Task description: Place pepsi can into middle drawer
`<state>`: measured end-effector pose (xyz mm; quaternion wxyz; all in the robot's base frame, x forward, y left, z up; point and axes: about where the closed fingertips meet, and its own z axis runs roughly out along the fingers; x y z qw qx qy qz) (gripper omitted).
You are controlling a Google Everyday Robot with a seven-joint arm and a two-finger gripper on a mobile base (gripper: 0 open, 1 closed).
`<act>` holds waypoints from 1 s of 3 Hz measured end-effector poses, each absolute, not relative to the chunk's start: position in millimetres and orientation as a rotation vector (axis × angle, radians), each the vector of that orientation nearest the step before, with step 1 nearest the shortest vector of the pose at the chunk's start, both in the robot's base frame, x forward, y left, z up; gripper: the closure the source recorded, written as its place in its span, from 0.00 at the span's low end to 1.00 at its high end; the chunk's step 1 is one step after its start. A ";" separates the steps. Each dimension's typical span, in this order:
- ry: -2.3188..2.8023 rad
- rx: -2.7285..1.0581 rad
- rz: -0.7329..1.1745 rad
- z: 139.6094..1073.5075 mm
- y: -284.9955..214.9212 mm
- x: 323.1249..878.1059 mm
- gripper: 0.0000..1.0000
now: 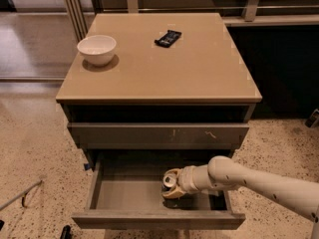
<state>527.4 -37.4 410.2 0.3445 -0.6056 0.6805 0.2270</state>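
The claw (171, 187) is down inside the open drawer (124, 195), just right of its middle. It is closed around the soda can (170, 178) and holds it tight. The can sits right in the claw, between its two pale fingers. The can is roughly upright, and its silver top faces up. I cannot tell if the bottom of the can touches the drawer floor.

The white arm (254, 180) comes in from the right and ends at the claw. To the left of the claw, the grey drawer floor is bare. Just above the claw is a shut drawer front (159, 134) with small white marks on it. Higher up and farther back is the tan counter (164, 73). A white bowl (97, 49) stands on it, up and to the left of the claw. A flat black bar (168, 38) lies on it too, almost straight above the claw and well apart from the bowl.
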 end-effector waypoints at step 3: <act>1.767 -1.573 0.590 410.2 -37.3 527.4 0.27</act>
